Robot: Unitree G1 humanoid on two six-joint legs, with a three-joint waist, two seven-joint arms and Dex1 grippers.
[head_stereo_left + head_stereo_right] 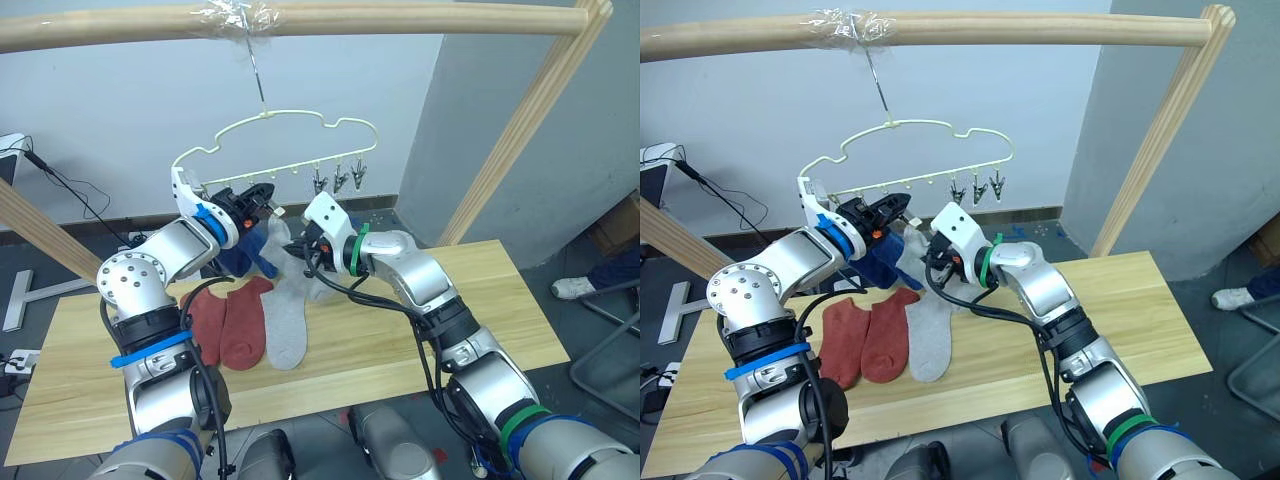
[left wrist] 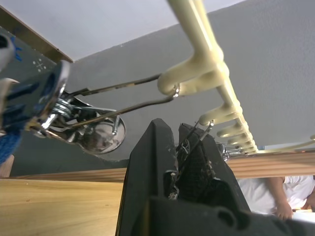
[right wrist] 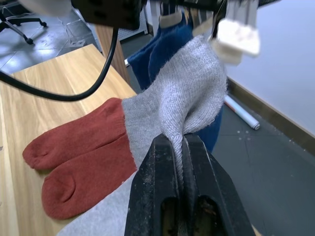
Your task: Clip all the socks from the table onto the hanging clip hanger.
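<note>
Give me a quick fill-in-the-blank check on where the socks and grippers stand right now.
1. The right gripper is shut on a ____ sock.
2. Two ____ socks lie side by side on the table.
3. The blue socks already hang from the clip ____.
4. The left gripper is raised at the hanger's ____.

Missing words: grey; rust-red; hanger; clips

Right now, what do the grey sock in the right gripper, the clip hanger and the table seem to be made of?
Grey sock: soft knit fabric, matte; the stitch ribbing shows and it folds limply where the right gripper pinches it.
Clip hanger: pale yellow frame, smooth and slightly glossy, probably plastic or coated wire; its clips look like shiny metal.
Table: light wood planks with visible grain, satin finish.
</note>
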